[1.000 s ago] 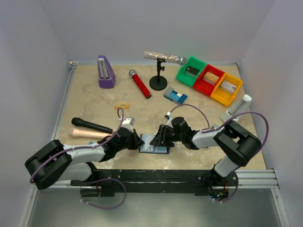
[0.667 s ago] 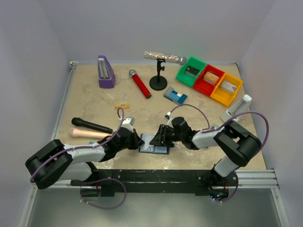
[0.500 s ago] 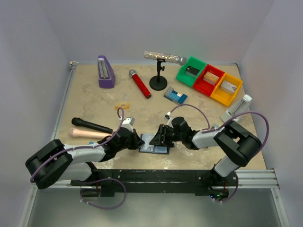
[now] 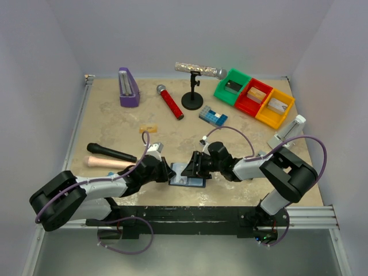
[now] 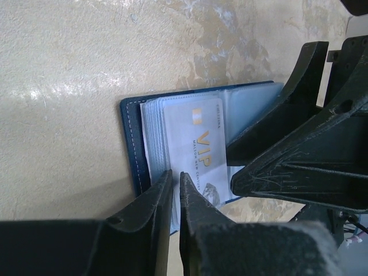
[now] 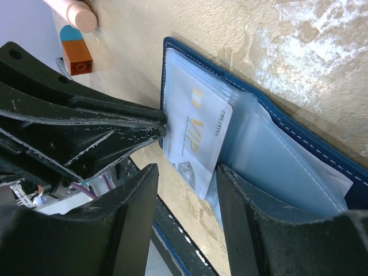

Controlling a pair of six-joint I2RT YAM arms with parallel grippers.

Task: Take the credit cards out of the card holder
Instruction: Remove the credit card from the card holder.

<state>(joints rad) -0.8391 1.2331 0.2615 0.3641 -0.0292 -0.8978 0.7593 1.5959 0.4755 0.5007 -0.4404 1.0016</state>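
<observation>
Beige marbled tabletop (image 4: 115,121) spreads out beneath me, closed in by pale lilac walls. Close to my bases lies the flat dark-blue bifold card holder (image 5: 131,144), opened out, its pale grey-blue plastic pockets facing up, between my two pincers.

On top of the pocket stack sits a thin silver-grey credit card (image 5: 198,144) with "VIP" printed in gold. It lies square with the pockets, within their edges.

My left pincer (image 5: 174,175) is low over the holder. Its black fingers are drawn almost together, with only a dark slit between them, and the tips sit at the card's edge. I cannot tell whether that edge is pinched in the slit or merely touched.

My right pincer (image 6: 185,172) comes in from the opposite side. Its fingers stand a moderate way apart and grip nothing. The card's end and the clear pockets lie in the gap between them.

A small orange-and-blue block (image 6: 75,52) and the rounded end of a pale pink cylinder (image 6: 72,11) lie beside my left pincer. A black microphone (image 4: 112,152) rests beside that cylinder.

Farther back are a red microphone (image 4: 170,102), a blue-and-white brick block (image 4: 213,117), a purple wedge-shaped case (image 4: 128,87) and a row of green, red and yellow bins (image 4: 255,98).
</observation>
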